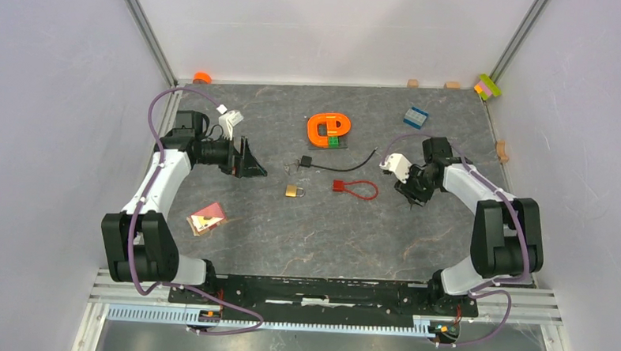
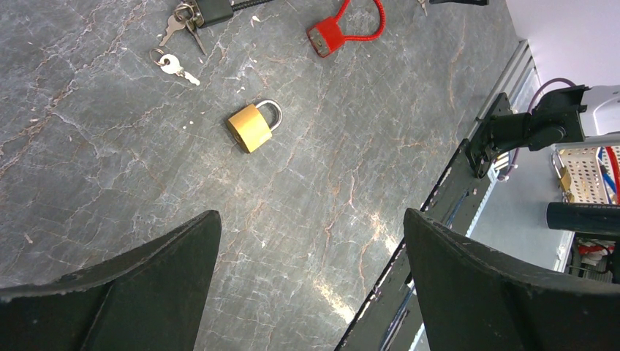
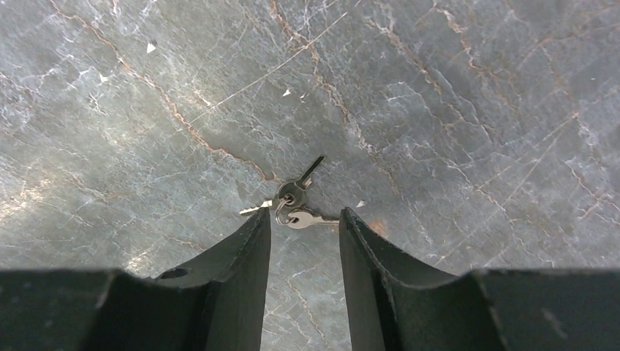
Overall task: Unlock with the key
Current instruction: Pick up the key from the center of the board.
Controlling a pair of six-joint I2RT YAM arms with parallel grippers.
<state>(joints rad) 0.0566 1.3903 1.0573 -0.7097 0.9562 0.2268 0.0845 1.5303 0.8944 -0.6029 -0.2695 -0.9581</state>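
A brass padlock lies shut on the table's middle; it also shows in the left wrist view. A small bunch of keys on a ring lies flat on the table in the right wrist view. My right gripper stands over it with its jaws narrowly apart, the fingertips on either side of the ring and holding nothing. In the top view the right gripper is low at the right. My left gripper is wide open and empty, left of the padlock, and shows in its own wrist view.
A red cable lock lies right of the brass padlock. A black padlock with keys and a black cable lies behind it, with another loose key near it. An orange piece, a blue brick and a card lie around.
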